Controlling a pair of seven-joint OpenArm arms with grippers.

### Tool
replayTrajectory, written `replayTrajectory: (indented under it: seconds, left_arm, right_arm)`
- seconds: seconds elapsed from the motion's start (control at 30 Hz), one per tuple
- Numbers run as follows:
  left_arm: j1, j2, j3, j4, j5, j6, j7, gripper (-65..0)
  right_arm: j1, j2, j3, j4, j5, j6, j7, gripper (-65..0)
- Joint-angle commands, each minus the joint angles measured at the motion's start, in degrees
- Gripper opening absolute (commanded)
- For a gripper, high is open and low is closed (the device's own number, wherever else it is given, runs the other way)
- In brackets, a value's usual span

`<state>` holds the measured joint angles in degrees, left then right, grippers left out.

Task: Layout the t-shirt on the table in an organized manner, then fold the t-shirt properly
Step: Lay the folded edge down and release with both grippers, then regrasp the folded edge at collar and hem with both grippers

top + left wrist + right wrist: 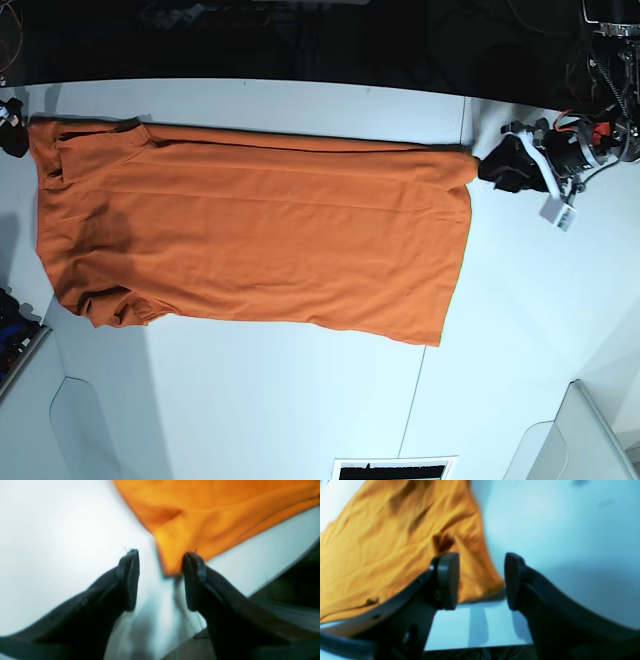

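The left gripper [161, 580] fills the left wrist view, jaws parted, empty, a corner of the t-shirt [212, 517] lying between the tips. The right gripper [481, 581] likewise stands open over another corner. The orange t-shirt lies spread flat across the white desk [300, 400], lengthwise between both arms.

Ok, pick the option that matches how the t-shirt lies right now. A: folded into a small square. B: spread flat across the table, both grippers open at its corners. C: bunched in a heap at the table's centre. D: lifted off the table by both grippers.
B: the t-shirt lies spread flat on the table, and the left gripper and right gripper each stand open at a corner, gripping nothing.
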<state>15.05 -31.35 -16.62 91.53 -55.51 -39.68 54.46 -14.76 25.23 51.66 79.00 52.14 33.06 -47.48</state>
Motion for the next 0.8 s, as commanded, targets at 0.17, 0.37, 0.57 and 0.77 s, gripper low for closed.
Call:
replayTrajectory:
  seconds: [0.17,0.37,0.57,0.77]
  left_arm:
    - [-1.11,-3.74,-2.51,3.19,-2.54,-0.32,-4.63,-34.0]
    - [-7.3,-3.56,-0.72,1.09,1.79,-0.32,-10.14,-33.6]
    - [-21.03,-3.56,8.98,-12.17,4.83,-0.32,-12.26,-25.2]
    - [-36.09,-3.23,17.66,-30.69,8.26,-0.32,-17.0,-24.4]
  right_arm:
    - [4.59,5.79,0.96,1.2,0.55,0.13,3.02,-35.7]
    - [14.53,6.36,-4.68,0.72,-6.95,-1.55,7.23,-35.7]
    - [26.91,6.43,-17.97,-7.65,-19.02,-6.12,13.49,-35.7]
    - [40.92,6.32,-26.77,-25.24,-27.74,-10.01,20.28,-35.7]
